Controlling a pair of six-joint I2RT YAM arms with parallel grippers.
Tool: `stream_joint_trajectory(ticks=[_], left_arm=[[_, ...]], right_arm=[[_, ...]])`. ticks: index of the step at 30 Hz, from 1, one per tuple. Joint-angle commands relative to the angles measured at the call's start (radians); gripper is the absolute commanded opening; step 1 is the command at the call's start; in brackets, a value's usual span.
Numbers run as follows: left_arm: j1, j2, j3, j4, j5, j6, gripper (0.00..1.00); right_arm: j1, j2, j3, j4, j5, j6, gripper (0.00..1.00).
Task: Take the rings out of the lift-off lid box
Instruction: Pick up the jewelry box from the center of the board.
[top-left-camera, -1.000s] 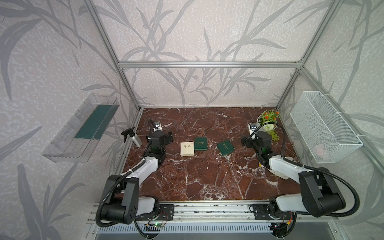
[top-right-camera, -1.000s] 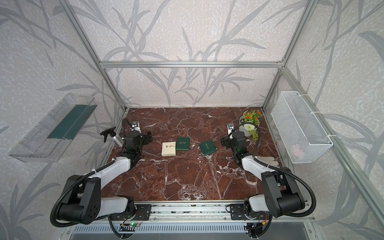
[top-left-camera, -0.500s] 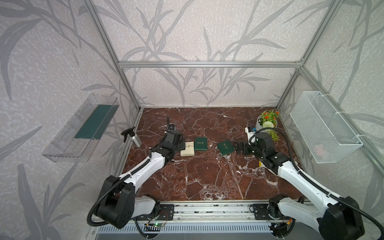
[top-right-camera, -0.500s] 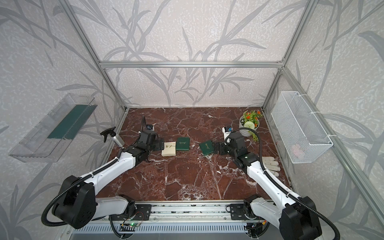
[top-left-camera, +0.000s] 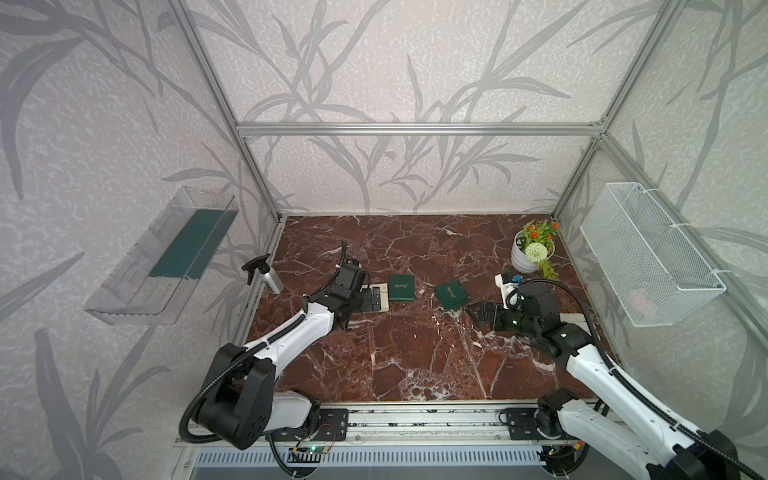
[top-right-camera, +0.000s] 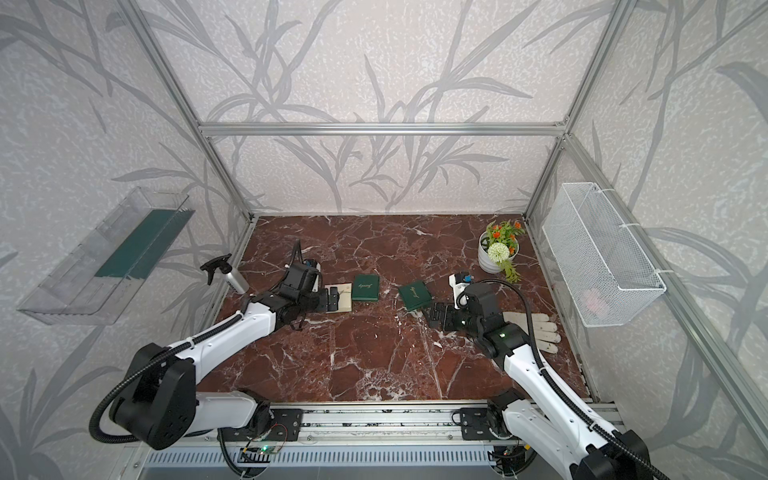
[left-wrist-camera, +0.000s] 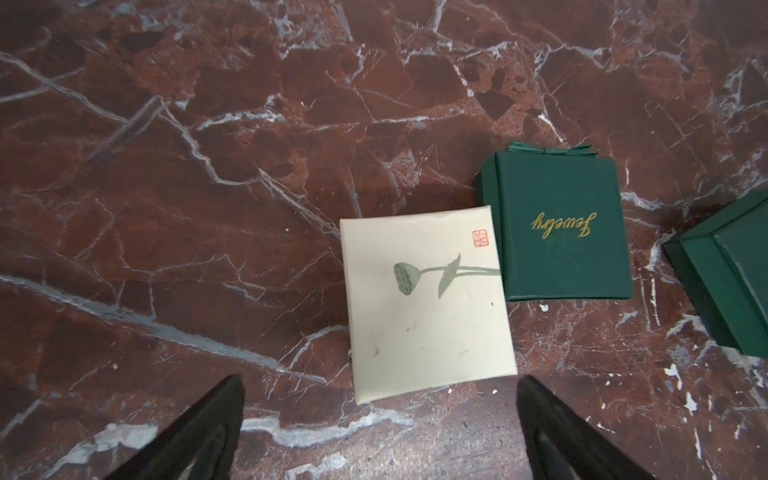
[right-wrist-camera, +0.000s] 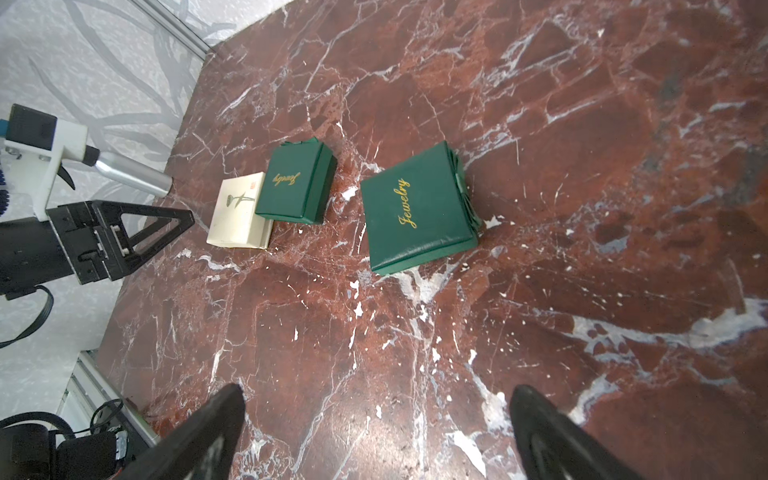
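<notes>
No rings are visible: all the boxes are closed, so I judge the rings are inside one of them. The cream box (left-wrist-camera: 428, 303) with the lotus drawing is probably the lift-off lid box, because each green one has a ribbon on one side, which suggests another way of opening. It lies left of the counter's (top-left-camera: 415, 353) middle, against a green box (left-wrist-camera: 561, 232). The other green box (right-wrist-camera: 417, 208) lies apart, nearer to the right edge and turned at an angle.

The left hand (left-wrist-camera: 380, 382) is just at the cream box, with fingers spread wide and nothing between them. The right hand (right-wrist-camera: 376, 388) is also wide open and empty, near the other green box.

Several things can go wrong. If the fingers take the lid too low, they catch the base too and the whole box goes up. A push from the side can shift the cream box into the green box. If the lid comes off suddenly, the rings can jump out and roll; on this veined marble such small hoops are hard to find. My choice of box can also be wrong.

The count: three boxes, one cream and two green; two hands; one spray bottle (top-left-camera: 266, 276) at the left edge; one flower pot (top-left-camera: 530, 253) in the far right corner; one glove (top-right-camera: 536, 328) at the right edge.
</notes>
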Motion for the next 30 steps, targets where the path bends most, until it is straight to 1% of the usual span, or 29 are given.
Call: stream_joint_trajectory(ticks=[1,10,11,15,18,24,30], left_arm=[[-0.010,0.043,0.043,-0.021,0.036,-0.017,0.99],[-0.047,0.112,0.091,-0.017,0.024,-0.019,0.99],[-0.051,0.121,0.099,-0.022,0.013,-0.014,0.98],[-0.089,0.170,0.143,-0.082,-0.103,0.021,0.97],[-0.107,0.205,0.167,-0.114,-0.148,0.033,0.97],[-0.129,0.249,0.188,-0.119,-0.195,0.022,0.96],[-0.128,0.294,0.215,-0.125,-0.228,0.009,0.96]], right_arm=[[0.000,-0.002,-0.005,-0.001,-0.022,0.017,0.99],[0.004,0.024,-0.010,0.024,-0.022,0.021,1.00],[0.005,0.026,-0.008,0.024,-0.021,0.022,1.00],[0.008,0.032,-0.007,0.023,0.000,0.022,1.00],[0.012,0.035,-0.006,0.022,0.009,0.021,0.99],[0.021,0.050,-0.008,0.030,0.021,0.038,0.99],[0.045,0.110,0.018,0.049,0.019,0.061,0.98]])
